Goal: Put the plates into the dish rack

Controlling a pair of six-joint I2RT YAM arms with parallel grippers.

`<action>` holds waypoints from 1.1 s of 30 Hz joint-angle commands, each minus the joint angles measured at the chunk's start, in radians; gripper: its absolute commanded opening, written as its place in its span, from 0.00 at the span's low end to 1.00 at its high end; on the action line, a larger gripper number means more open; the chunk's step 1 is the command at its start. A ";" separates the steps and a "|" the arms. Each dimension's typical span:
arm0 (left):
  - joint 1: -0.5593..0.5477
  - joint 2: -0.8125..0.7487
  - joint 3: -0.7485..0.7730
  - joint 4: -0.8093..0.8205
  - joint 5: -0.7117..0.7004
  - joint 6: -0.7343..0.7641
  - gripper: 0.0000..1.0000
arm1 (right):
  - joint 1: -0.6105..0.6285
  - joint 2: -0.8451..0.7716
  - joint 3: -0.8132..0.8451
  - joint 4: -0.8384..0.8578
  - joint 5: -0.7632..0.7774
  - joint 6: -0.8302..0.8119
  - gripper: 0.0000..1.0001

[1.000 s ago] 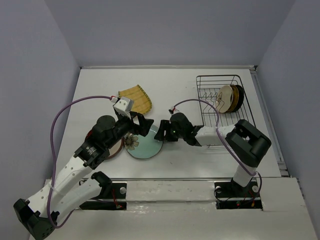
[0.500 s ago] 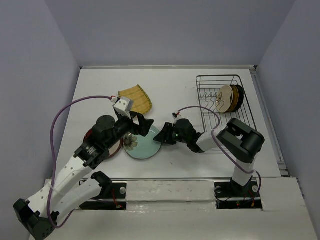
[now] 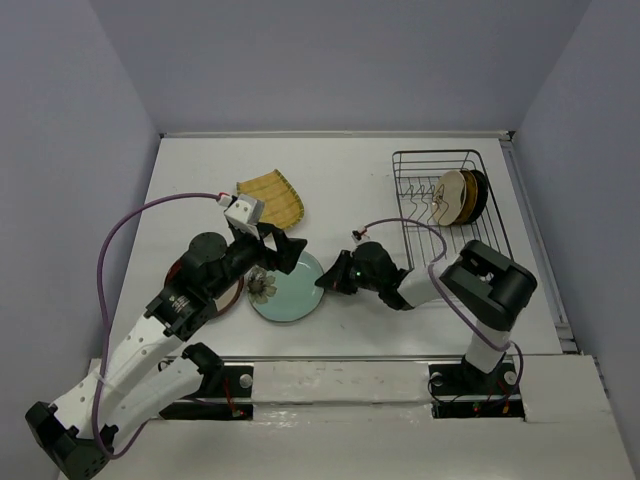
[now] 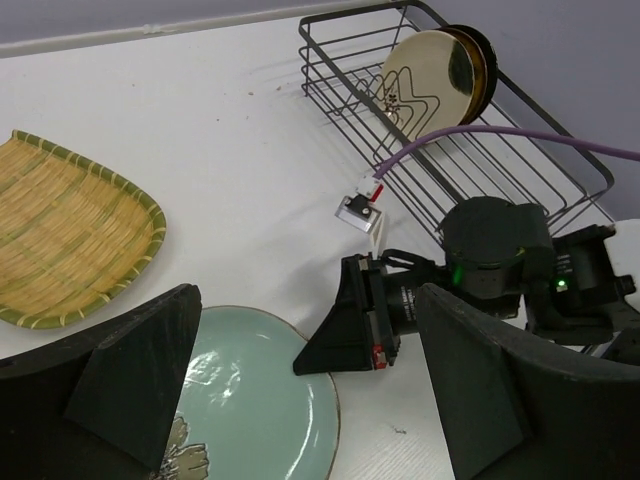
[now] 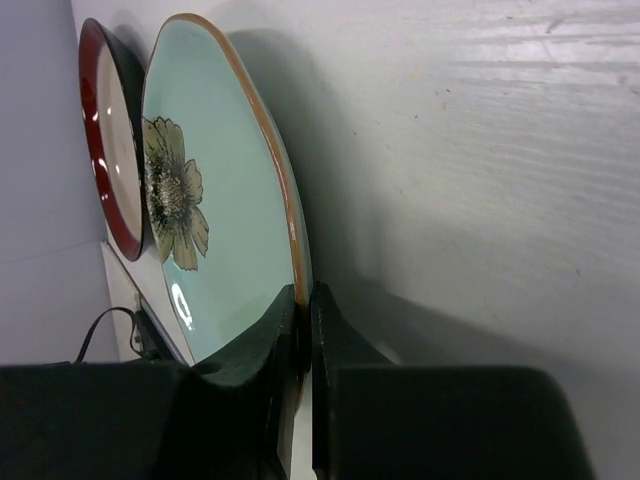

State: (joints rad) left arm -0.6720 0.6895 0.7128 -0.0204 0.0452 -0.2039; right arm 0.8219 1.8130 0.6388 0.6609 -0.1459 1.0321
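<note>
The large pale teal flower plate [image 3: 283, 292] [image 4: 250, 400] [image 5: 215, 190] lies on the table in front of the arms. My right gripper [image 3: 326, 281] [image 5: 305, 300] [image 4: 312, 360] is shut on its right rim, one finger above and one below. Above the plate's left part my left gripper [image 3: 277, 252] [image 4: 305, 300] hovers open, holding nothing. The red-brown-rimmed plate [image 3: 234, 298] [image 5: 104, 150] lies just left of the teal one, mostly under the left arm. The yellow ribbed plate [image 3: 272, 196] [image 4: 65, 240] lies further back. The dish rack [image 3: 402, 160] [image 4: 345, 70] holds a cream plate [image 3: 450, 197] [image 4: 415, 85] and dark-rimmed plates [image 3: 477, 192] upright.
The rack stands at the back right, close to the right wall. A purple cable [image 3: 400, 212] [image 4: 520, 135] loops from the right arm over the rack's front left corner. Another cable [image 3: 130, 225] arcs at the left.
My right gripper has shut on the teal plate's rim. The left arm has hardly moved.
</note>
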 commanded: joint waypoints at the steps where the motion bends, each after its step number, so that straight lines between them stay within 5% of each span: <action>1: 0.005 -0.016 -0.003 0.039 0.018 0.000 0.99 | 0.011 -0.171 -0.021 -0.113 0.133 -0.053 0.07; 6: 0.005 -0.021 -0.003 0.039 0.013 0.000 0.99 | 0.011 -0.412 -0.007 -0.240 0.235 -0.112 0.07; 19: 0.005 -0.042 -0.001 0.039 0.025 -0.003 0.99 | -0.033 -0.698 0.156 -0.437 0.356 -0.254 0.07; 33: 0.006 -0.027 0.002 0.030 0.019 0.000 0.99 | -0.381 -0.833 0.502 -0.780 0.313 -0.500 0.07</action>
State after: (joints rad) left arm -0.6720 0.6571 0.7128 -0.0200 0.0525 -0.2085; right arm 0.5137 1.0325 0.9718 -0.1692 0.1822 0.5991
